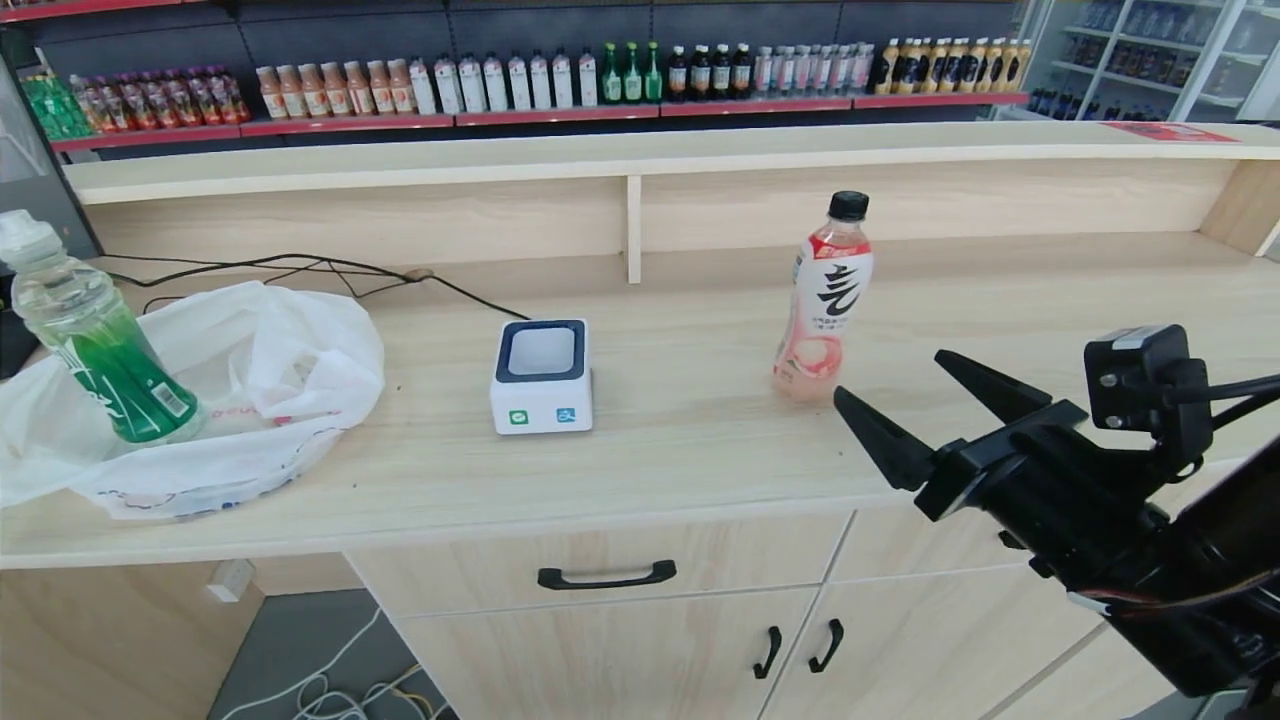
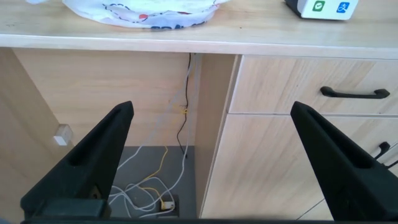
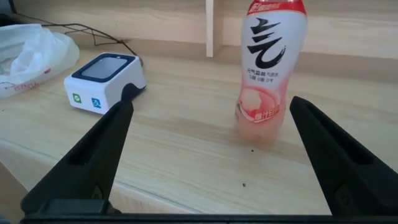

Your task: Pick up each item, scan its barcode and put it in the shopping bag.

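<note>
A: Whereabouts of the peach drink bottle?
B: Upright on the wooden counter, black cap on. To the right of the barcode scanner and well apart from it. Touched by nothing.
A: And the right gripper?
B: Fingers spread wide, holding nothing. Above the counter's front edge, near the peach drink bottle, tips pointing toward it.
A: Same for the left gripper?
B: Also wide apart and empty. In front of the counter, slightly above countertop height, facing the cabinet front, with a black drawer handle off to one side and loose cables on the floor ahead.
A: State of the shopping bag?
B: White plastic, crumpled open at the counter's left end. Inside, a green-labelled bottle with a pale cap, leaning leftward.
A: More on the barcode scanner?
B: White cube, dark-rimmed window facing up, sitting between bag and peach drink. Black cord trailing along the counter behind the bag.
A: Further back?
B: Rows of drinks on red-edged shelves.
</note>
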Controlling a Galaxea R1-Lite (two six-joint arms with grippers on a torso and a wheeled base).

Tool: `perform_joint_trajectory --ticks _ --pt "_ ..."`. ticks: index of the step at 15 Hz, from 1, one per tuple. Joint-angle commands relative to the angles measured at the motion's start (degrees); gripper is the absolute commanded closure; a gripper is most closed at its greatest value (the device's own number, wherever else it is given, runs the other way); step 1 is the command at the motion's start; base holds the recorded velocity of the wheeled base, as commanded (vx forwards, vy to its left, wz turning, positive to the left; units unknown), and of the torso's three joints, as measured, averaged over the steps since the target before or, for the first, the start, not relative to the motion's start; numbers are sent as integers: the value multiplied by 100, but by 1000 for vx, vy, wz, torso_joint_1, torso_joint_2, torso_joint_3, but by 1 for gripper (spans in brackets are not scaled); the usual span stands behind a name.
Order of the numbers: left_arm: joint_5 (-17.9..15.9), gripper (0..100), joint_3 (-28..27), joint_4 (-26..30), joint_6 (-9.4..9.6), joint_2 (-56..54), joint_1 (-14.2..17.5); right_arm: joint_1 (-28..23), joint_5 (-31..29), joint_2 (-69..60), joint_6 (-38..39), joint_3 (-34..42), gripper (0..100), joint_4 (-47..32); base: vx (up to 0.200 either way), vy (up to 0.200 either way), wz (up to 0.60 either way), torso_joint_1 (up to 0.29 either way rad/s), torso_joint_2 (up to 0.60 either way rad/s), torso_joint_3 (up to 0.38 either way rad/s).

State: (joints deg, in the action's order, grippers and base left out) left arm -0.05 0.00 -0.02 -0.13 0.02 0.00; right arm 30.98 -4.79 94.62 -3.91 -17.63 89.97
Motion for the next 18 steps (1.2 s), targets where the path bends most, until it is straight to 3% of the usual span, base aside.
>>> perform_joint_trajectory --ticks 1,6,11,18 --pt "-4 0 0 2 -4 -2 0 -83 13 144 -4 -48 0 3 0 0 0 0 0 0" --pt "5 0 0 2 -4 -2 0 -496 13 566 13 -628 0 3 0 0 0 0 0 0" --pt "-4 0 0 2 13 -2 0 -558 4 680 66 -487 0 3 0 0 0 0 0 0" --pt "5 0 0 2 13 -2 0 -777 13 1234 101 -1226 0 3 0 0 0 0 0 0"
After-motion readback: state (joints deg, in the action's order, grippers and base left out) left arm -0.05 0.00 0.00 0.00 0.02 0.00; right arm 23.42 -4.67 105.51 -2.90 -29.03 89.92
